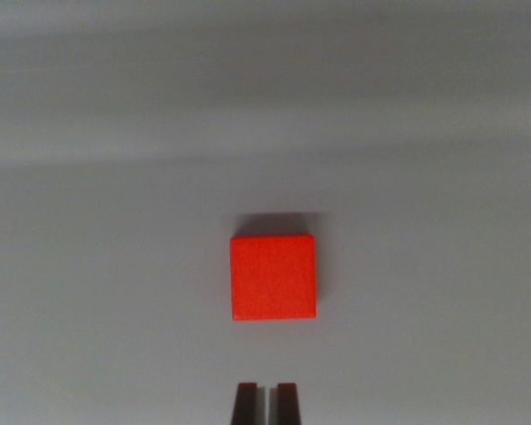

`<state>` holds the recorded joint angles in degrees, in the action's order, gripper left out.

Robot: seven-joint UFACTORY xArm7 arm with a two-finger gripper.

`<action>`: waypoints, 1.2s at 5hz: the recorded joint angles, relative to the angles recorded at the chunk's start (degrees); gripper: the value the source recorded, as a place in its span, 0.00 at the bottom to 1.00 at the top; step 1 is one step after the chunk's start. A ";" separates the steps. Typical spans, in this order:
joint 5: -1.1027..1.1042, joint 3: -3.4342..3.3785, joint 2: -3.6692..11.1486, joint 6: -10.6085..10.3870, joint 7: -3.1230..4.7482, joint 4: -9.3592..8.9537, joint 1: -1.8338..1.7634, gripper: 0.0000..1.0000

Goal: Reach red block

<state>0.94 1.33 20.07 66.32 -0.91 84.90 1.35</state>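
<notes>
A red block [273, 277] lies flat on a pale grey surface, a little below the middle of the wrist view. It looks square from above and casts a short shadow along its far edge. My gripper [266, 398] shows at the bottom edge as two dark fingertips [246, 403] standing close together with only a thin slit between them. The fingertips sit just below the block, lined up with its middle, and do not touch it. Nothing is held between them.
The plain grey surface [97, 292] spreads all around the block. Soft darker bands of shadow run across the upper part of the view.
</notes>
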 joint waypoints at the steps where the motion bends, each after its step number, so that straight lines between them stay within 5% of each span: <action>1: -0.06 0.05 1.93 -2.64 0.11 -0.76 0.07 0.00; 6: -0.16 0.15 5.51 -7.55 0.32 -2.17 0.21 0.00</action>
<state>0.78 1.47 25.58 58.78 -0.58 82.73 1.56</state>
